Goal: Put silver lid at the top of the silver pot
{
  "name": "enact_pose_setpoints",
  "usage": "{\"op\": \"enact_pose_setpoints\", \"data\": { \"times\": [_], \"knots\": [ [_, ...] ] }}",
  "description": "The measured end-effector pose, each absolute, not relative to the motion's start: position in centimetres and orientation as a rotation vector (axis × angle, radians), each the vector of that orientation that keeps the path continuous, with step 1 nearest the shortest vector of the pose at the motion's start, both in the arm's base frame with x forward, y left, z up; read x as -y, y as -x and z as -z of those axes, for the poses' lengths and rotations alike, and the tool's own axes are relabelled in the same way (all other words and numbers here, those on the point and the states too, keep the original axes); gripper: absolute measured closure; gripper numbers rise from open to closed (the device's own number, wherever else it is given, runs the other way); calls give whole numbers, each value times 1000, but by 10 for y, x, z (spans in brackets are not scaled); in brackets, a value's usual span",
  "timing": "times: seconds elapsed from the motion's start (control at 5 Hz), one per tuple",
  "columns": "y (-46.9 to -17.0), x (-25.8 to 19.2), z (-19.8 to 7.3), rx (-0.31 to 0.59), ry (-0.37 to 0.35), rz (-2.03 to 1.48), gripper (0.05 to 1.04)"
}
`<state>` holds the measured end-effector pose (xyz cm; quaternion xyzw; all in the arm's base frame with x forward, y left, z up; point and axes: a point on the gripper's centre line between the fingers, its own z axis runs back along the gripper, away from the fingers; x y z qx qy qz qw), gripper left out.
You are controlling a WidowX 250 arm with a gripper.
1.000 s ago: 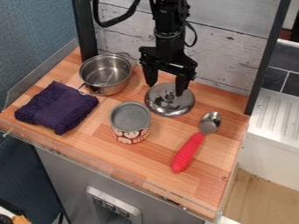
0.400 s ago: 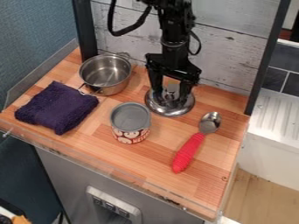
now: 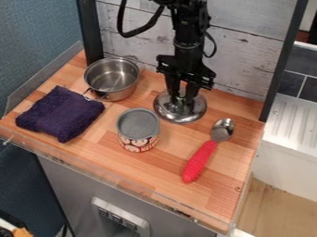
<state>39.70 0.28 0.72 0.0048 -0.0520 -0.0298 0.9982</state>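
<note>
Wooden counter (image 3: 155, 173) beneath everything, and we've got the black arm (image 3: 189, 44) hanging from the top edge, gripper (image 3: 181, 98) down at the lid's middle. Purple cloth (image 3: 60, 113) at the left, and just behind it our pot (image 3: 112, 78), upright and uncovered. Now the lid (image 3: 180, 117): flat on the wood, right of the pot and apart from it. Can (image 3: 138, 129) upright in front, spoon (image 3: 207, 150) off to the right. And the smallest thing, the knob (image 3: 182, 92)! We see the fingers close together, only a narrow gap left, one on each side, and we judge they have it. So let's settle that pinch squarely, raise the lid straight and level, clear the pot's rim, then centre and lower gently; an off-centre pinch could let it tilt or swivel.
</note>
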Motion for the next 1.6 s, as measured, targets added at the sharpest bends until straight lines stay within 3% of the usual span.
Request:
{"op": "enact_pose_setpoints", "data": {
  "times": [0.2, 0.6, 0.8, 1.0, 1.4, 1.6],
  "knots": [
    [-395, -2, -8, 81, -3, 66, 798],
    [-399, -9, -25, 77, 43, 46, 798],
    [-403, -22, -69, 172, 51, 23, 798],
    [-394, -52, -86, 205, 45, -35, 798],
    [-385, -119, -99, 235, -27, -186, 798],
    [-380, -139, -82, 194, -54, -228, 798]
  ]
}}
